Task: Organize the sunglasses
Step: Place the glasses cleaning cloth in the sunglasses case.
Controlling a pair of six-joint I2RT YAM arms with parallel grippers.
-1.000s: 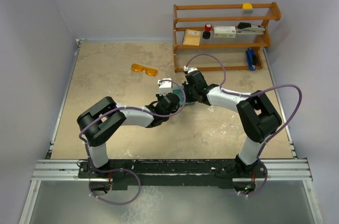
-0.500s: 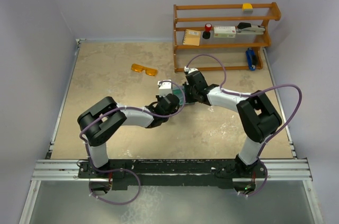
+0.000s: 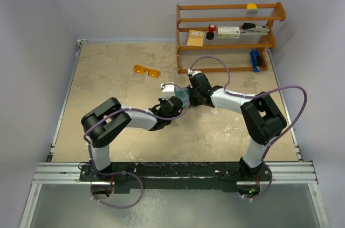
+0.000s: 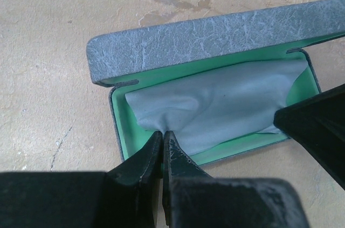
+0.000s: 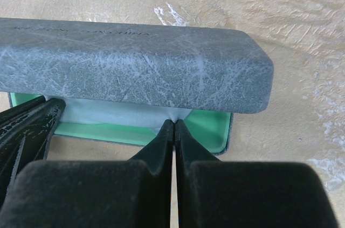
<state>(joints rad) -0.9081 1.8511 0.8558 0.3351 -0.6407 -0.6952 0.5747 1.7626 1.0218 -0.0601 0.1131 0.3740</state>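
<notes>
The sunglasses (image 3: 146, 70) are lying far left, beyond the open case (image 4: 205, 39). My left claw (image 4: 163, 132) and right claw (image 5: 173, 122) are both pinching its cloth (image 4: 215, 109).

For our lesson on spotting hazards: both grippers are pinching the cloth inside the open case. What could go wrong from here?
1. The left gripper and right gripper each pinch an end of the cloth; uneven pulling could drag or tip the case.
2. The lid leans over the cloth and might snag it or drop shut.
</notes>
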